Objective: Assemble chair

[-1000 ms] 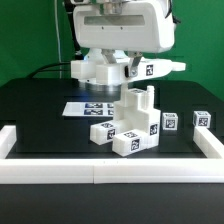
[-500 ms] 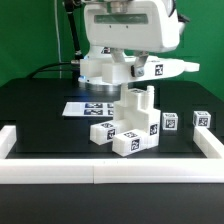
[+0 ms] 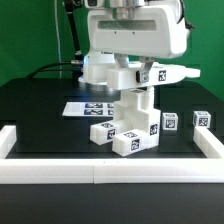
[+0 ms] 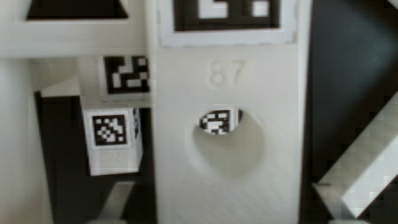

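Seemingly stiff and light, the chair (image 3: 130,128) stands half-built on the table (image 3: 35,115) beside the marker board (image 3: 78,108); the gripper (image 3: 143,76) pinches a tagged white bar (image 3: 175,71) above it, best held across flat faces.

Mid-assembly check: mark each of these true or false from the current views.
1. Two small cubes sit on the table, on the exterior view's right of the partly built chair. True.
2. The marker board lies on the exterior view's right of the chair. False: it lies on its left.
3. A tagged white bar is up off the table, at the end of the arm. True.
4. The chair stands on the border rail. False: it stands on the black table, behind the rail.
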`<state>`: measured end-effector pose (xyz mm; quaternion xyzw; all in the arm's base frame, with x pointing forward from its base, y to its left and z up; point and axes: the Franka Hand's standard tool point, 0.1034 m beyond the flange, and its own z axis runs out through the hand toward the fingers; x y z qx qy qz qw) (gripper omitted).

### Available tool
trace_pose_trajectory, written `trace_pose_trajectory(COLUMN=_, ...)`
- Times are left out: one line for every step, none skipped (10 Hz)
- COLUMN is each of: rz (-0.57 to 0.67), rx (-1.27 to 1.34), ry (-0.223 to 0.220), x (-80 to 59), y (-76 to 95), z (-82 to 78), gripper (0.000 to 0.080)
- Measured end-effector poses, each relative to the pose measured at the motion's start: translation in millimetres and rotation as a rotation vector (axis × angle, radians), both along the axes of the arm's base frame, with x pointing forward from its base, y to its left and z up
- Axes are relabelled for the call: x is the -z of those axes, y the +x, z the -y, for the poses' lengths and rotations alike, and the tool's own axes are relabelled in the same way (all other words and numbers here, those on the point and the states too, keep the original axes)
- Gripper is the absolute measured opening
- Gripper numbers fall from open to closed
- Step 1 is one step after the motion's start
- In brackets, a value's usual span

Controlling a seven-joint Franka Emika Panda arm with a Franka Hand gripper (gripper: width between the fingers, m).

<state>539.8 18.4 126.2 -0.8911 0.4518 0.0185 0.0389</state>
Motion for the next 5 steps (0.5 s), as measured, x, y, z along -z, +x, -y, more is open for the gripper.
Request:
trace_pose_trajectory(rz=-0.003, rx=-0.001, ry=0.0, x=1.3, y=-0.5, z=-2.0, gripper=0.029)
trace_pose_trajectory(rz=-0.004, rx=0.001, ry=0.0, x=1.9, y=-1.1, z=-2.1, gripper=0.029)
trace_pose_trajectory(rz=-0.008, rx=0.004, ry=0.0, x=3.2, y=-2.9, z=-1.0, gripper=0.029)
trace_pose_trajectory(rz=-0.008, rx=0.002, ry=0.0, x=3.3, y=-3.7, z=-1.0, gripper=0.029)
trace_pose_trajectory(rz=-0.008, rx=0.002, ry=0.0, x=3.4, y=-4.1, z=-1.5, gripper=0.029)
